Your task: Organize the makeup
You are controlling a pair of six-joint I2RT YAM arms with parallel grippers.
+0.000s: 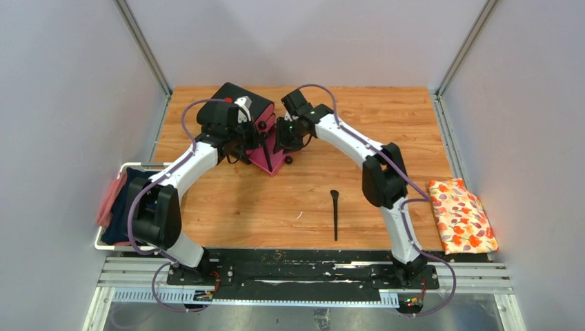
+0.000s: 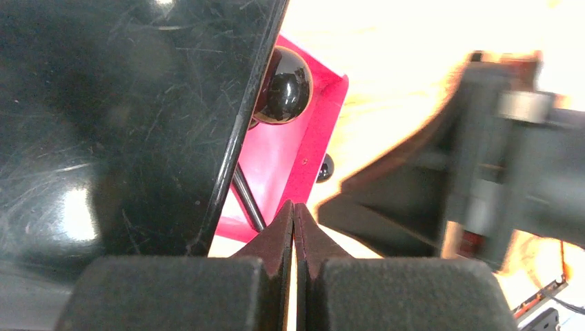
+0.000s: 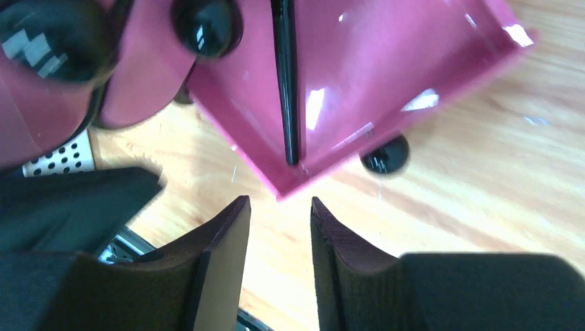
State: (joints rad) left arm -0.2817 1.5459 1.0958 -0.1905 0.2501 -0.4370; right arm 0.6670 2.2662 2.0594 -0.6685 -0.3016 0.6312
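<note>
- The left gripper (image 2: 294,215), jaws clenched on nothing, sits beside the black box (image 2: 103,103).
- The right wrist view shows most plainly a brush (image 3: 285,83) lying in the pink drawer (image 3: 428,62); the right gripper (image 3: 279,207) is parted and empty.
- Only the overhead view shows a second brush (image 1: 335,214) on the table (image 1: 241,207).

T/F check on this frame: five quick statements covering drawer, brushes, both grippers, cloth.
1. A black brush lies in the open pink drawer. True.
2. The right gripper is shut on a brush. False: it is open and empty, by the drawer's corner.
3. The left gripper is shut. True.
4. The table holds no loose brush. False: a second brush lies on it.
5. The floral cloth lies on the left. False: it is at the table's right edge.
</note>
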